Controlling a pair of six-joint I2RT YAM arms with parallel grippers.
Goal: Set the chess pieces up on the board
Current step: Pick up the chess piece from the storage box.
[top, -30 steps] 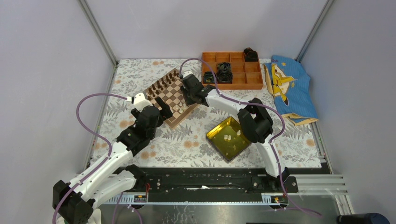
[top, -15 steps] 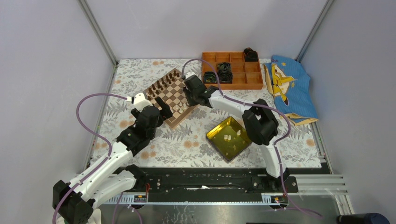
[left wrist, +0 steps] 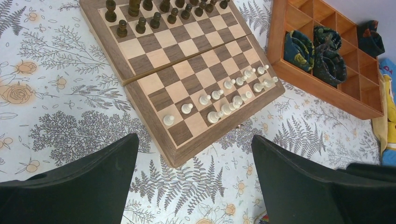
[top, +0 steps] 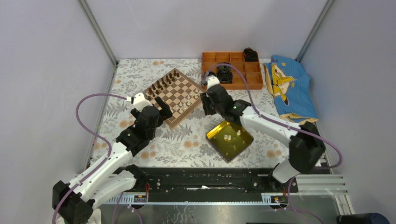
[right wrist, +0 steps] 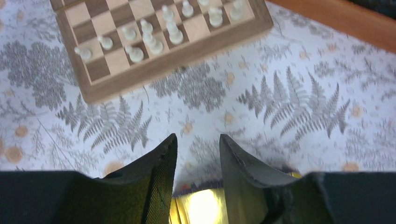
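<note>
Fetching the next cream chess piece [top: 227, 137]
Right gripper [right wrist: 198, 140], part-open and empty, is hovering near the yellow tray [top: 229, 149]: centre on one piece before closing. Left gripper [left wrist: 194, 137] is idling wide open.

Plain lilac walls [top: 201, 23] (metal-framed) enclose a floral-clothed table [top: 187, 144].

A robotics lab cell: plain grey panels [top: 46, 70] on aluminium posts [top: 98, 32] enclose a bench [top: 187, 140], arms [top: 112, 156] bolted to a rail [top: 210, 179].
</note>
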